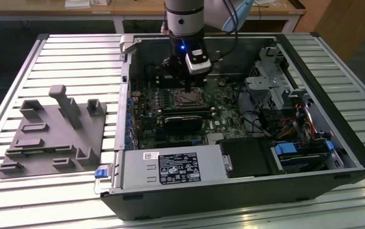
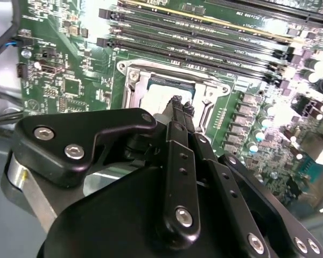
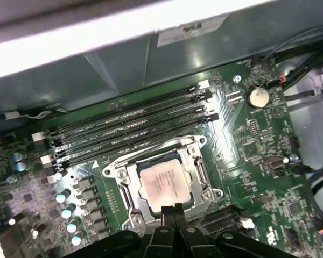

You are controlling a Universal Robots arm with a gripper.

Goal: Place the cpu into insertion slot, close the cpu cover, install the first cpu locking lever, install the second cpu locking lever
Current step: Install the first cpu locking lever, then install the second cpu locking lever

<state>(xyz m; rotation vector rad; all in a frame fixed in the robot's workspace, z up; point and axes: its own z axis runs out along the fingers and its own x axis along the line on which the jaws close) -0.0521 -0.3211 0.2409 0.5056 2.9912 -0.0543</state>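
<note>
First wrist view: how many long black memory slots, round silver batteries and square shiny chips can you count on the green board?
Long black memory slots: 4
Round silver battery: 1
Square chip, the cpu: 1
Total: 6

Premises present as a robotics laboratory or test workshop. A slatted aluminium counter (image 1: 335,210) carries an opened black desktop computer case (image 1: 233,191) and a grey moulded parts fixture (image 1: 49,138). Light wooden benches (image 1: 138,9) stand behind.
</note>
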